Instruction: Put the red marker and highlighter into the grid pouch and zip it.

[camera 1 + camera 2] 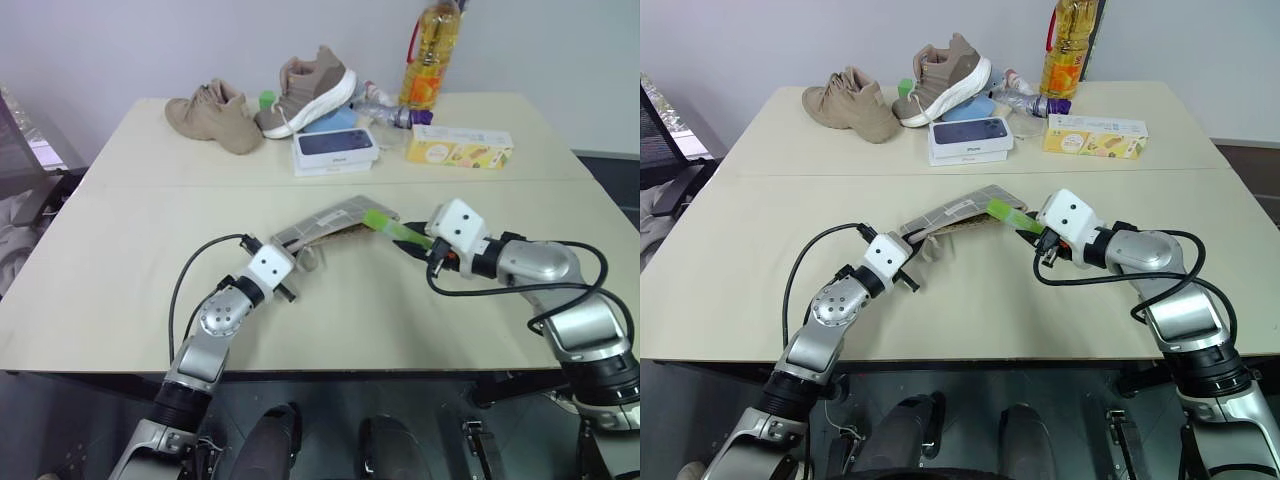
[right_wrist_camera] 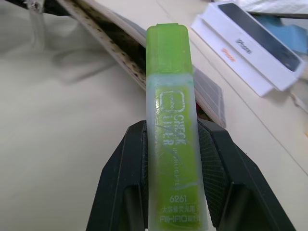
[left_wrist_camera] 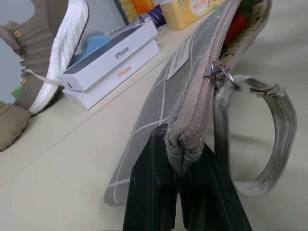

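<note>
Right wrist view, highlighter (image 2: 172, 144) clamped in right hand (image 2: 173, 159), at grid pouch (image 2: 120, 43)

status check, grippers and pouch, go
Left gripper shut on pouch corner, mouth open. Right gripper shut on highlighter, tip at pouch mouth. Red marker inside. Path clear.

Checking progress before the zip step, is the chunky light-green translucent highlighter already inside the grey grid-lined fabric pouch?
No, the chunky light-green translucent highlighter is clamped between the right gripper's black fingers, outside the grey grid-lined fabric pouch's open mouth.
</note>
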Controlling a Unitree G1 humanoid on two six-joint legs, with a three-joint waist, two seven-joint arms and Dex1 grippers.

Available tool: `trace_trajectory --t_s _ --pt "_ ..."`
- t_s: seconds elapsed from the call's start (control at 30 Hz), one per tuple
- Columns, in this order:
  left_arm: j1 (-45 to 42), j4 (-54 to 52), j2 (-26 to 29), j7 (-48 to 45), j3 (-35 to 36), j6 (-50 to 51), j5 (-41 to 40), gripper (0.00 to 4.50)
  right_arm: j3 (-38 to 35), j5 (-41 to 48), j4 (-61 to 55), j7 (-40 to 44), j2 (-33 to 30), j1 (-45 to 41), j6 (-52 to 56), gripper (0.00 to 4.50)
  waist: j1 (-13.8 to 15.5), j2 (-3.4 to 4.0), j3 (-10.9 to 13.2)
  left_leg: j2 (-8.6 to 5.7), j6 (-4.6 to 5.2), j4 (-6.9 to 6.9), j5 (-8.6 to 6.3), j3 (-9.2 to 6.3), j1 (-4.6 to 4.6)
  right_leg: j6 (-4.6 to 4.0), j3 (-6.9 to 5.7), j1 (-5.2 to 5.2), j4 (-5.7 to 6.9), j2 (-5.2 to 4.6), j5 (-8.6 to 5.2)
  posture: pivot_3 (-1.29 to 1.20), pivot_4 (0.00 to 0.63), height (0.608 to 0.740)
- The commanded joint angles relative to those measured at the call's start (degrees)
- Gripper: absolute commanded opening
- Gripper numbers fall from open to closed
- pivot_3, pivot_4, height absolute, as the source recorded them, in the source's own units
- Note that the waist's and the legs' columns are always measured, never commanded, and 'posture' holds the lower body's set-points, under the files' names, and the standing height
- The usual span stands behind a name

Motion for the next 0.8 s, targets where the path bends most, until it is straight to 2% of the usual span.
trace_trajectory --t_s 0.03,0.4,0.67,0.8 --pt "-0.3 -2.1 -0.4 0.4 0.7 -0.5 -0.9 0.00 0.1 -1.3 0.1 0.2 -0.1 -0.3 -1.0 0.88 0.0 0.00 0.0 0.00 0.00 0.00 0.00 0.00 0.00 0.00 0.00 -0.01 0.00 0.00 0.00 0.00 0.150 0.738" --pt "1.1 -4.6 -0.3 -3.0 -1.0 -3.1 -2.6 0.00 2.2 -6.8 3.5 1.1 -1.1 -1.8 -4.5 0.88 0.0 0.00 0.0 0.00 0.00 -0.01 0.00 0.01 0.00 0.00 0.00 -0.01 0.00 0.00 0.00 0.00 0.150 0.738" --pt "1.9 -5.6 0.8 -7.1 -3.2 -4.4 -2.8 0.00 7.8 -15.5 1.7 6.5 -6.5 -3.2 -15.2 0.88 -0.1 0.00 0.0 0.00 0.00 -0.02 0.00 0.02 0.00 0.00 0.00 -0.03 -0.01 0.00 0.00 0.00 0.150 0.738" --pt "2.5 -6.6 0.7 -10.0 -4.4 -4.6 -4.5 0.00 10.2 -16.9 -0.5 9.1 -5.9 -4.1 -18.2 0.88 -0.1 0.00 0.0 0.00 0.00 -0.02 0.00 0.01 -0.01 0.00 0.01 -0.02 -0.02 -0.01 0.00 0.00 0.150 0.738"
